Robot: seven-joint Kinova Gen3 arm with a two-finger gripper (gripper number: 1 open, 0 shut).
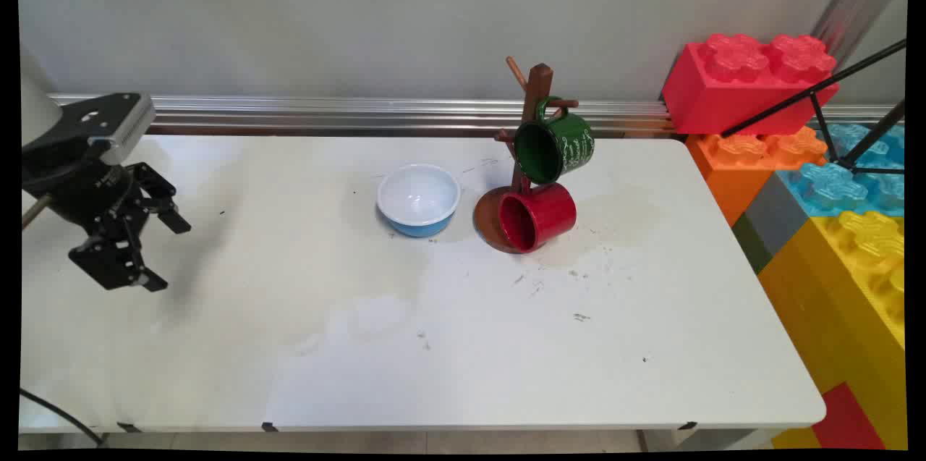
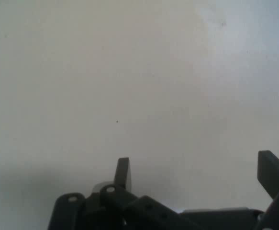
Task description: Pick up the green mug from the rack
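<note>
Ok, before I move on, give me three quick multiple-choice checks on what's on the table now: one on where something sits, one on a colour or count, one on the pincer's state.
1. Where is the green mug?
A. Hanging on the wooden mug tree
B. Standing inside the bowl
C. Lying at the table's near edge

2. How many mugs are in view?
A. One
B. Two
C. Three

3. How is the pincer?
A. Shut on the bowl
B. Shut on a mug
C. Open and holding nothing

Answers:
1 A: the green mug's handle hangs from a peg of the tree.
2 B: only the green mug and a red mug, which hangs from a lower peg of the tree.
3 C: in the hand view its fingers stand apart over bare white table, far left of the blue bowl.
</note>
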